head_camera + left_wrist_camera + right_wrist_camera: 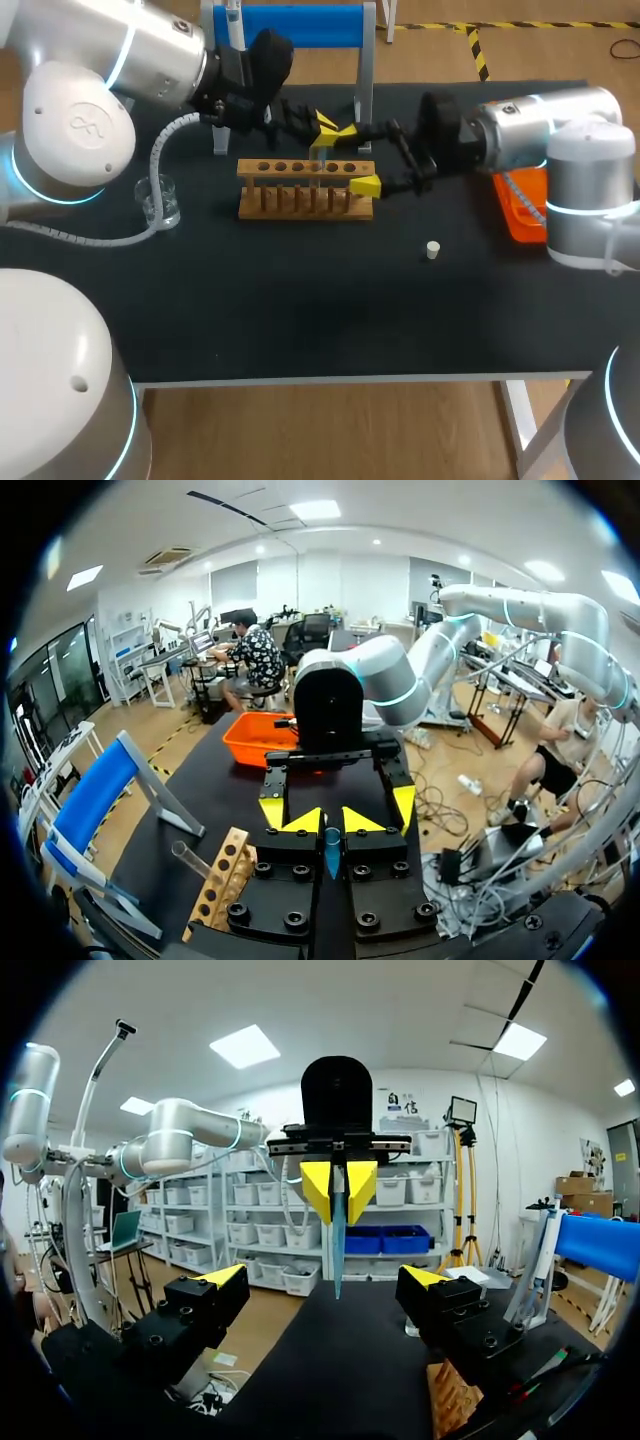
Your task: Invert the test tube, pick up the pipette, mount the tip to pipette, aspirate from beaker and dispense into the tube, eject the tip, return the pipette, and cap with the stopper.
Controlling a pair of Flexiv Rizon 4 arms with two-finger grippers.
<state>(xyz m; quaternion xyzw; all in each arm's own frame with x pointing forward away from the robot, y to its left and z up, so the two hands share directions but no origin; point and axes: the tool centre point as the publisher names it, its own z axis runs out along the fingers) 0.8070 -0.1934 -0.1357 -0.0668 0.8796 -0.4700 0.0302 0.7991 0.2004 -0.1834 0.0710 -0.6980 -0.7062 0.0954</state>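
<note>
L gripper (pixel 331 821) clenched on pipette tip (pixel 337 1235), tip hanging well above rack (pixel 305 203). R gripper (pixel 356 158) released, fingers either side of tip, apart from it. On table (pixel 300 310): stopper (pixel 433 250) right of rack, beaker (pixel 158 200) left of rack.

Head camera: fixed, high behind the arms, looking down over the whole table (pixel 300 320).
Left wrist camera: close, facing the right arm (pixel 370 680).
Right wrist camera: close, facing back at the left arm (pixel 190 1140).
Shared by all three: wooden tube rack (pixel 305 190), pipette tip (pixel 338 1230).
</note>
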